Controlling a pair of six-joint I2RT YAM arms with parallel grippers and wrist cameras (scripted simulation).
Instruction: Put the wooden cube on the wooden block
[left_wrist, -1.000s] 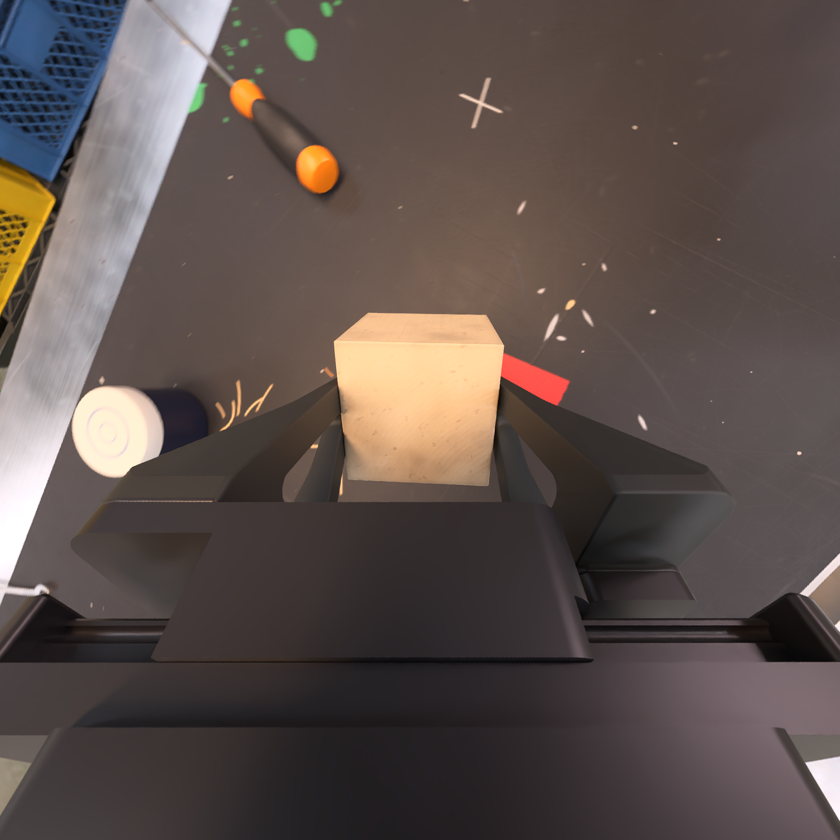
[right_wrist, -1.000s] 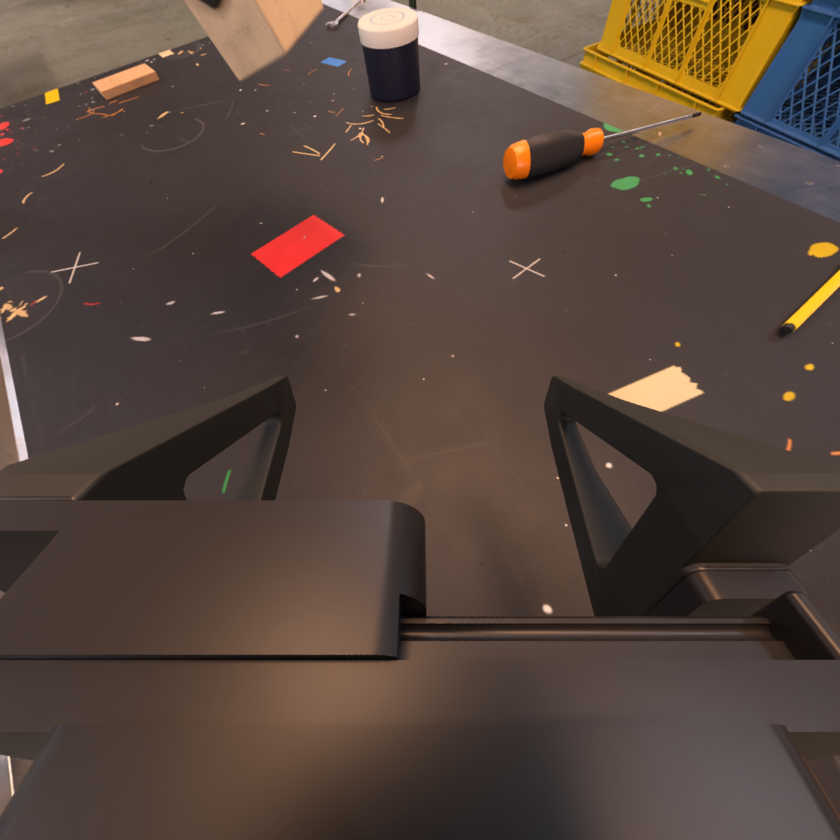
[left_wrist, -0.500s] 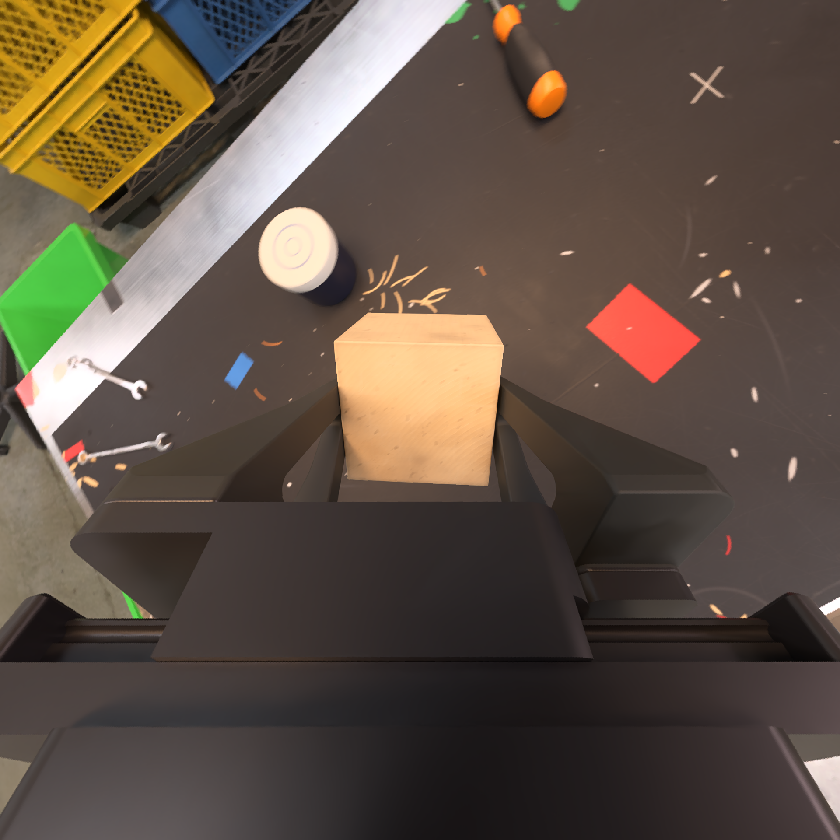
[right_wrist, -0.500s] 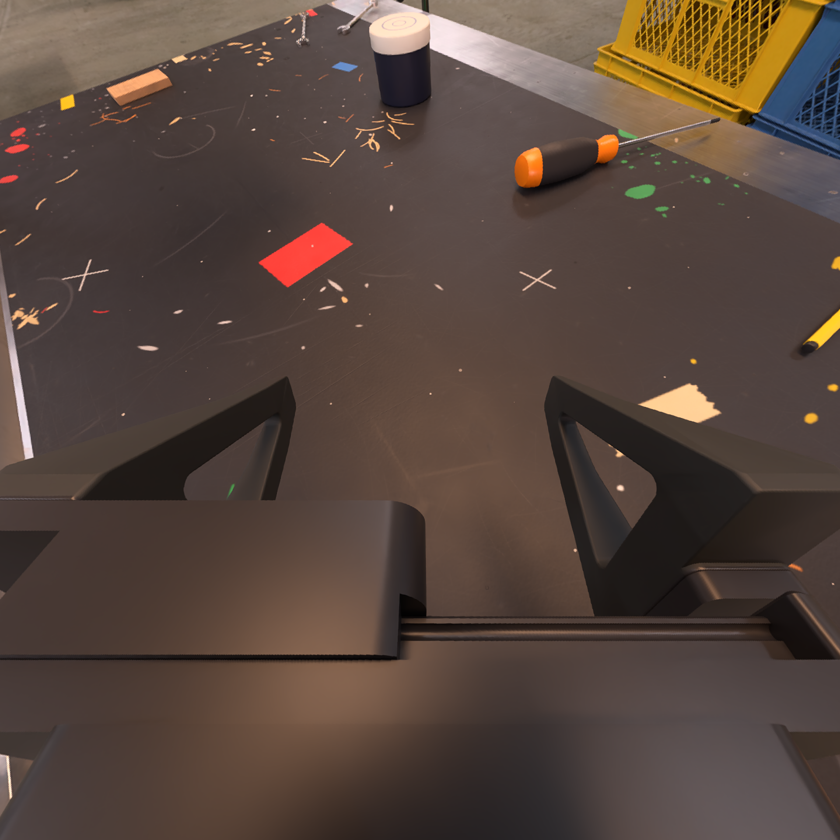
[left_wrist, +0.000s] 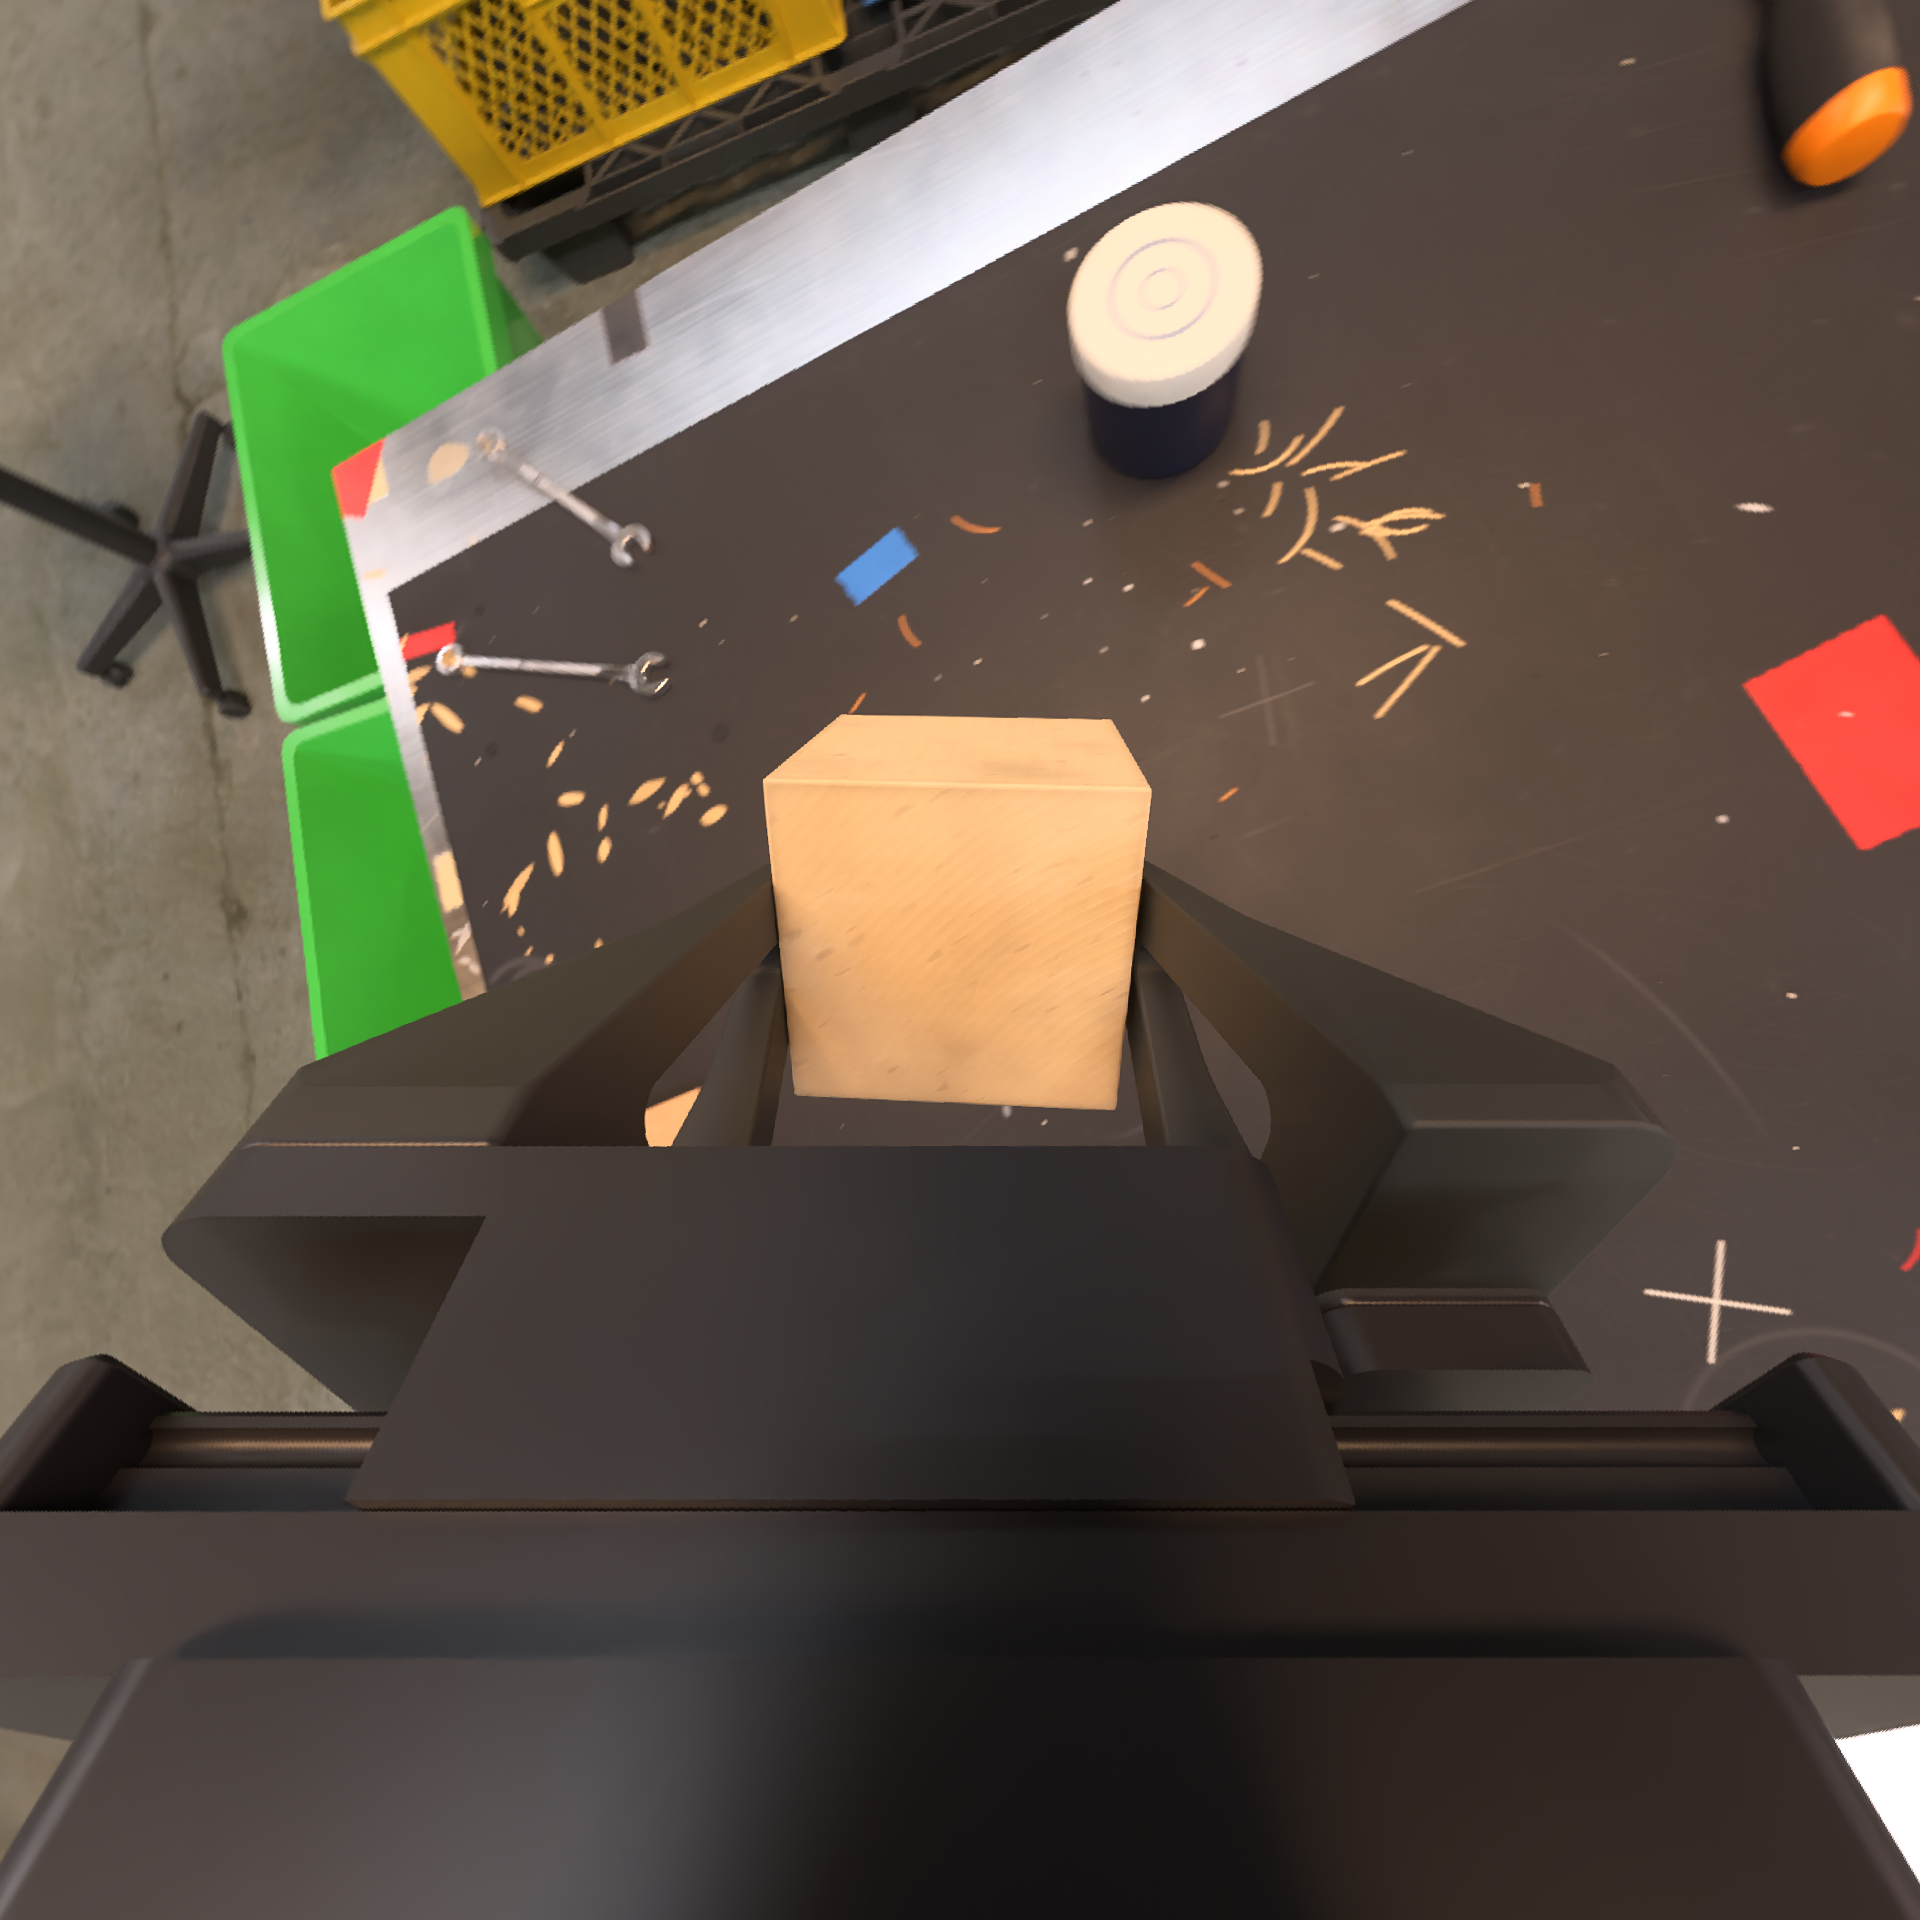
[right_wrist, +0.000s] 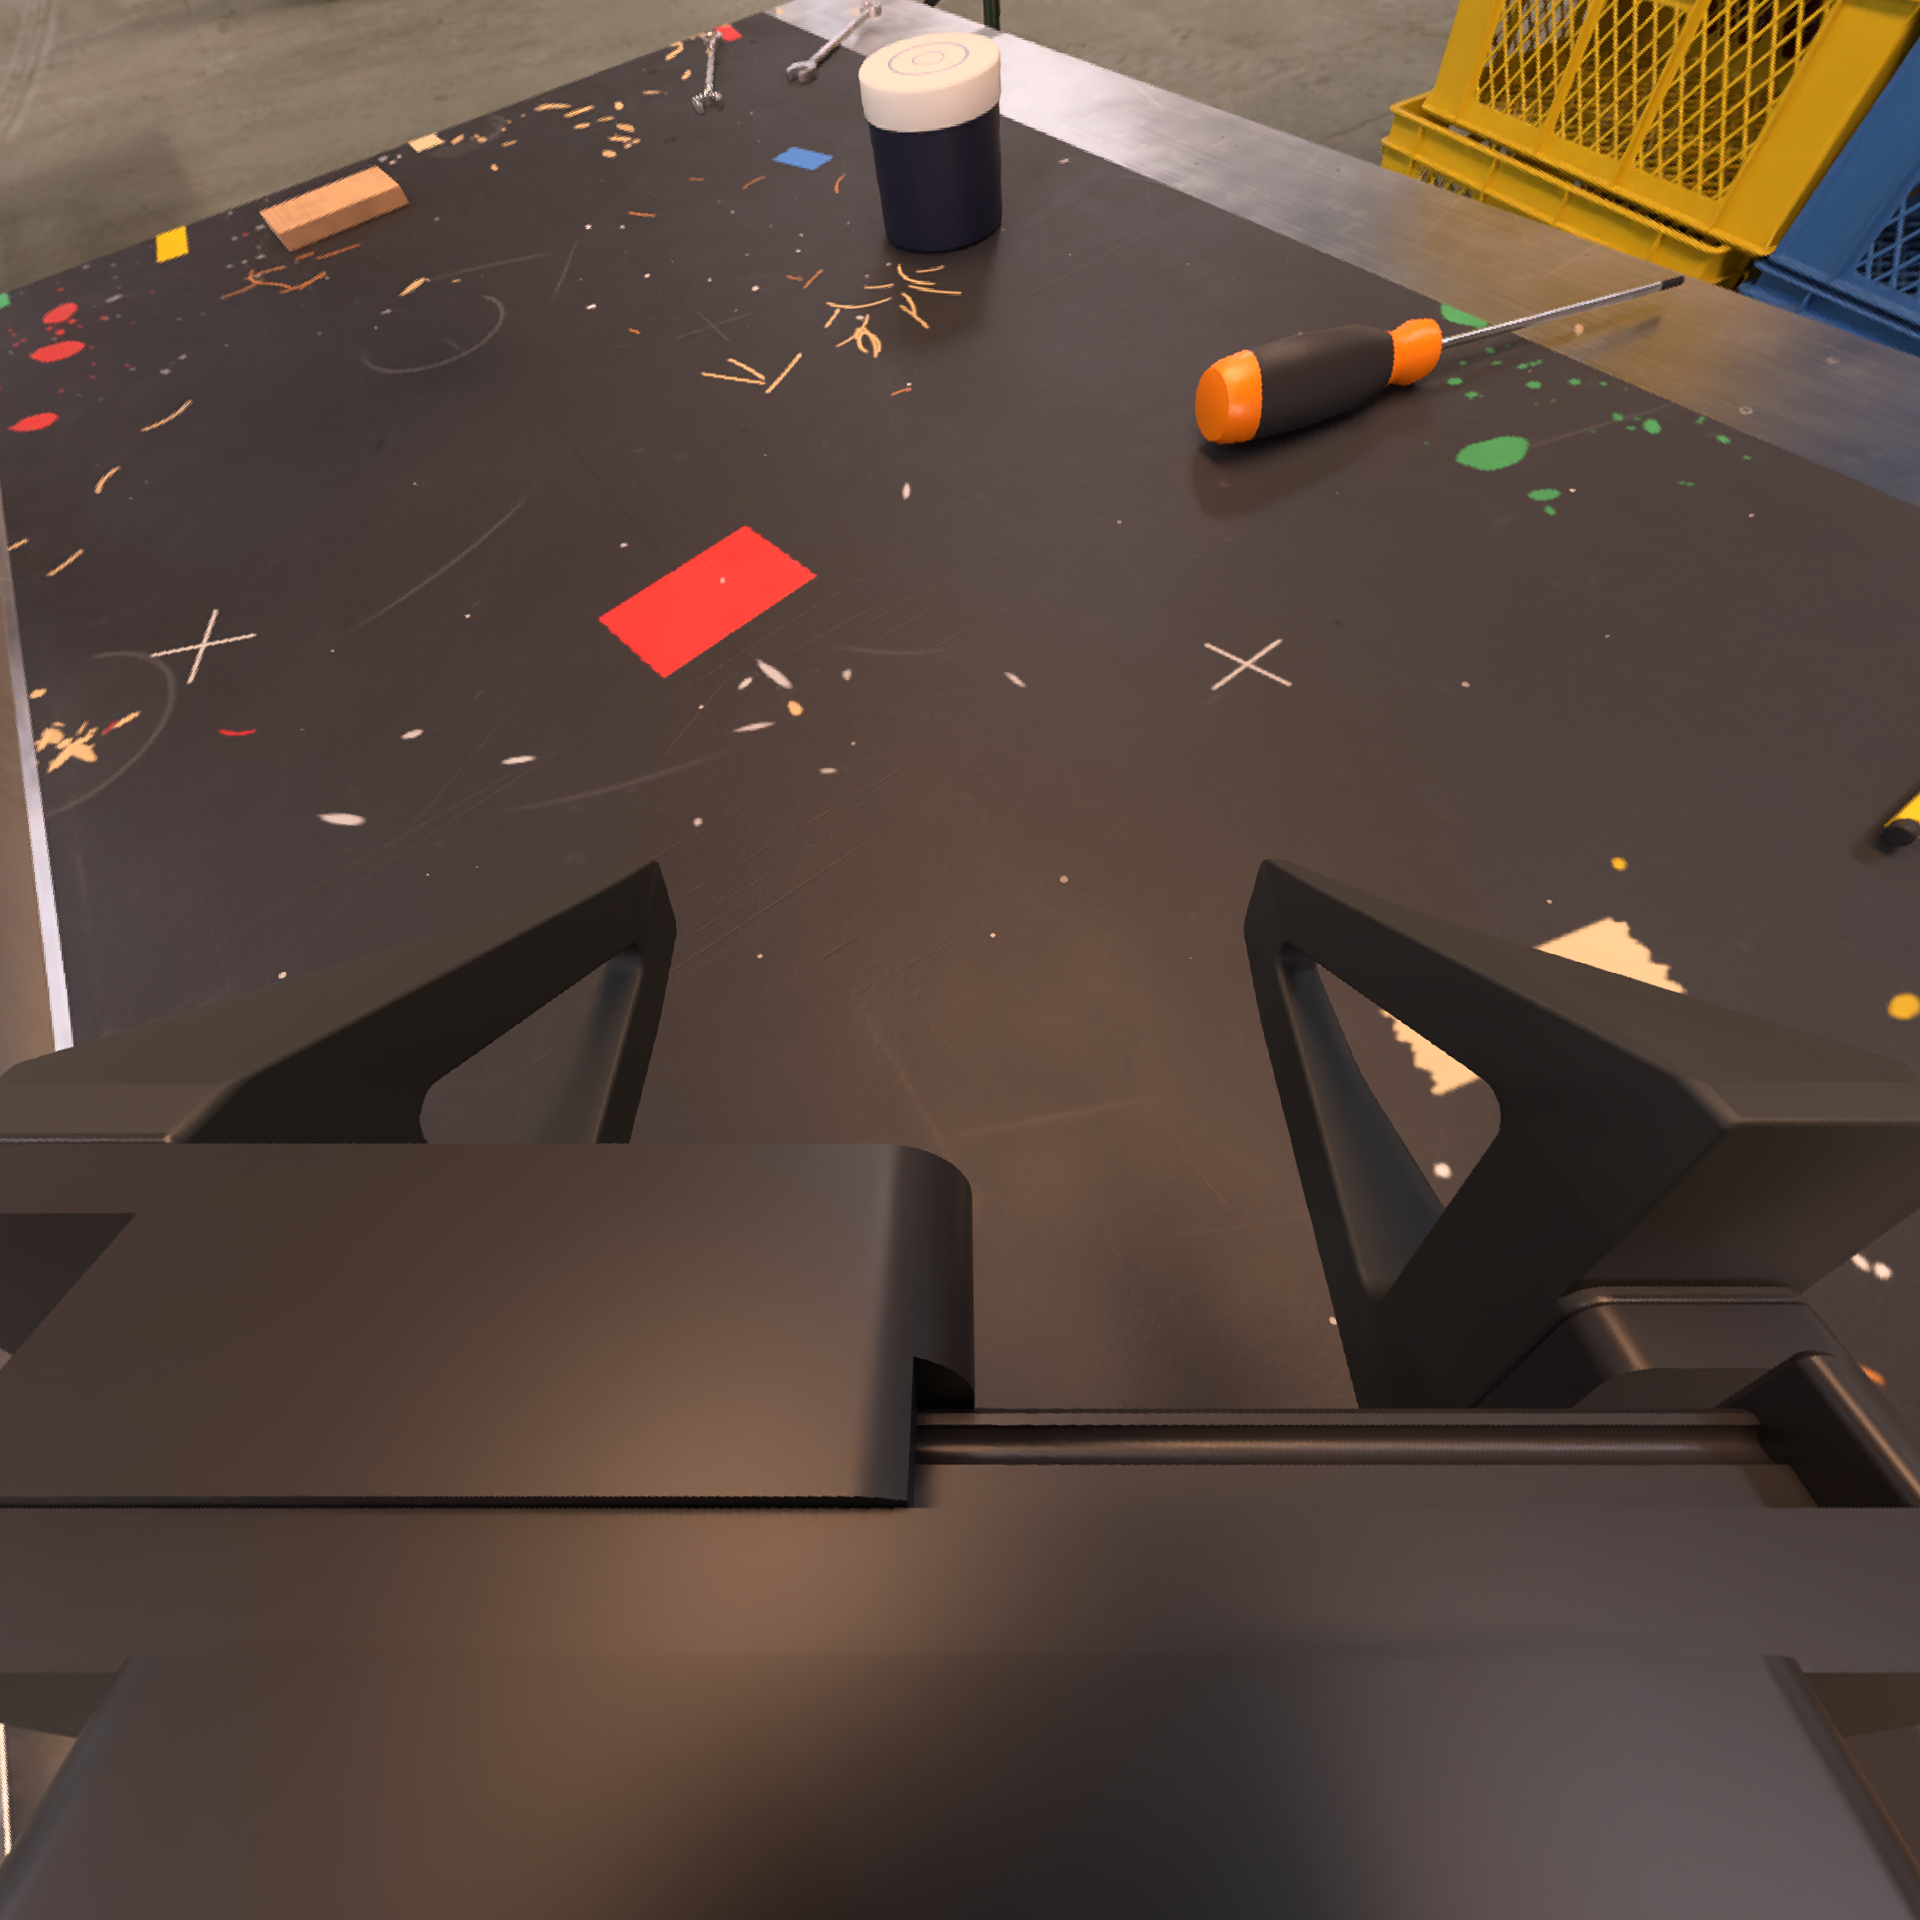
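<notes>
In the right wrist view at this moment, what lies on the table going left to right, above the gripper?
Wooden block → red rectangle patch → dark jar with white lid → white X mark → orange-and-black screwdriver → green paint blot.

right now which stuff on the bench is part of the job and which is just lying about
Part of the job:
- wooden cube, held in the left hand
- wooden block, far corner

Lying about:
- screwdriver
- white-capped jar
- two wrenches
- pencil
</notes>
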